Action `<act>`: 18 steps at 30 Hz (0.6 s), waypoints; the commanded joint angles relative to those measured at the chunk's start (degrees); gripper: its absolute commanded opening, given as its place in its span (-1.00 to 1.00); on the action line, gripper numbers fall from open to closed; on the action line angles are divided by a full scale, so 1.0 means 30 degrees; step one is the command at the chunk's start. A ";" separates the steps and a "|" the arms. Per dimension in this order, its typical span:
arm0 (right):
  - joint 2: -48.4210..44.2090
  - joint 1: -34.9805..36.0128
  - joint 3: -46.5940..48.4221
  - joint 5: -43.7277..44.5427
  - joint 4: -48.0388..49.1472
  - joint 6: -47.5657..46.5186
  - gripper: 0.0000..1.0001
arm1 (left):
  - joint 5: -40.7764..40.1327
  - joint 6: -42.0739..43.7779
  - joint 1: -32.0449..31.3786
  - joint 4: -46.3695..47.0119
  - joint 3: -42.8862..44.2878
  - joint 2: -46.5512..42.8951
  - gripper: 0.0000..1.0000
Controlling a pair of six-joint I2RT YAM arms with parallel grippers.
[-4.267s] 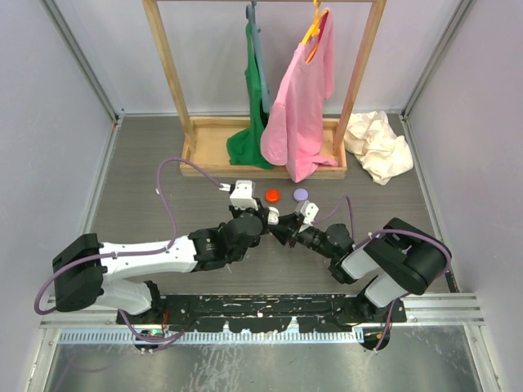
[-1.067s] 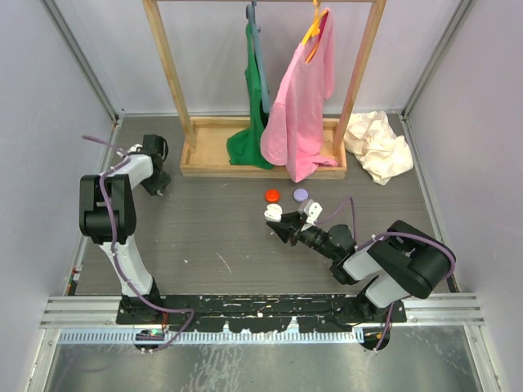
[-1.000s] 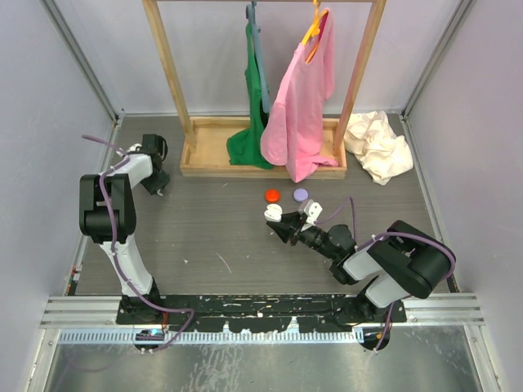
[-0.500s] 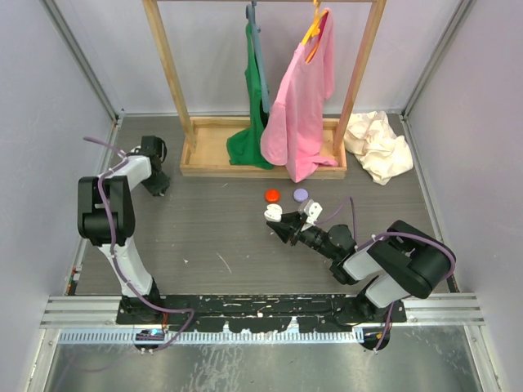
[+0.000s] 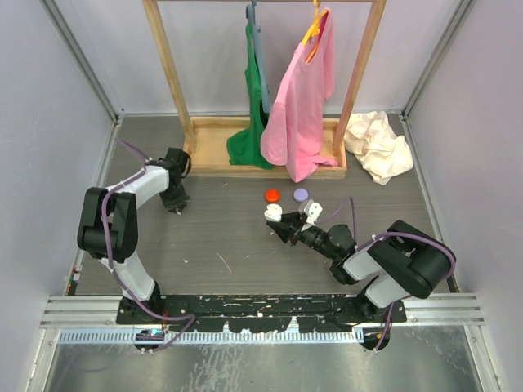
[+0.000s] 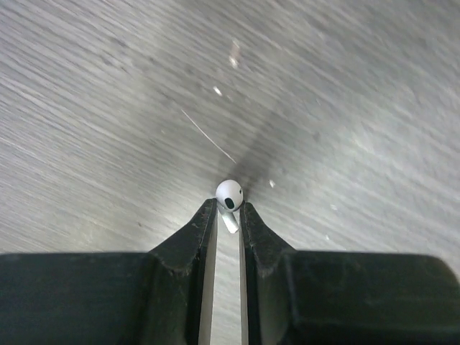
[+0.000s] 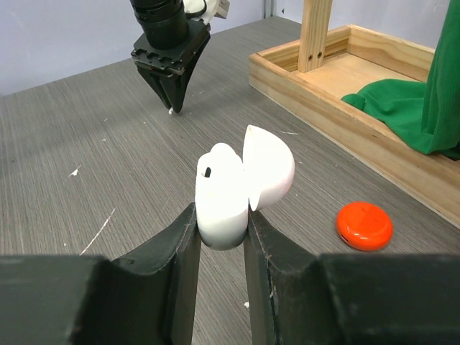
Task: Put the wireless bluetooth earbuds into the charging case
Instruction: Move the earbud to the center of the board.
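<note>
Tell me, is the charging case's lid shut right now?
No, the charging case held in the right gripper has its lid swung open.

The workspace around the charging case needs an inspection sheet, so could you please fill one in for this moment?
Surface: grey wood-grain table, with white specks and a thin scratch.
Job's things: one earbud pinched by its head; charging case with its lid open, held off the table.
Clutter: red disc and purple disc beyond the case.
Grippers: left gripper shut on the earbud; right gripper shut on the case.
Cables: purple cables run along both arms, clear of the job's things.
Surroundings: wooden clothes rack with a green garment and a pink shirt; cream cloth heaped at the right.
</note>
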 commanded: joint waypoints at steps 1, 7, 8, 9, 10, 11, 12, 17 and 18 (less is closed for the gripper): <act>-0.0692 0.0052 -0.0068 0.0202 0.3455 -0.0333 -0.88 | -0.0465 0.0657 -0.1656 -0.0808 -0.0271 -0.1316 -0.70; -0.0768 0.0049 -0.0122 0.0400 0.3470 -0.0431 -0.88 | -0.1235 0.1069 -0.4986 -0.1834 -0.0088 -0.1270 -0.70; -0.0781 0.0063 -0.0122 0.0389 0.3455 -0.0433 -0.88 | -0.1485 0.1149 -0.5520 -0.2069 0.0019 -0.1176 -0.69; -0.0776 0.0054 -0.0143 0.0392 0.3453 -0.0433 -0.88 | -0.1821 0.1172 -0.6060 -0.2318 0.0124 -0.1040 -0.69; -0.0779 0.0049 -0.0143 0.0414 0.3467 -0.0422 -0.88 | -0.2079 0.1226 -0.6526 -0.2514 0.0265 -0.0913 -0.70; -0.0776 0.0034 -0.0164 0.0417 0.3454 -0.0416 -0.88 | -0.2382 0.1306 -0.7013 -0.2821 0.0392 -0.0780 -0.70; -0.0790 0.0061 -0.0167 0.0439 0.3456 -0.0431 -0.88 | -0.2782 0.1334 -0.7392 -0.3317 0.0562 -0.0606 -0.69; -0.0819 0.0073 -0.0162 0.0498 0.3453 -0.0445 -0.88 | -0.4932 0.1480 -0.9111 -0.4795 0.1481 0.0588 -0.69; -0.0828 0.0070 -0.0163 0.0504 0.3460 -0.0445 -0.88 | -0.5196 0.1572 -0.9413 -0.4985 0.1632 0.0920 -0.70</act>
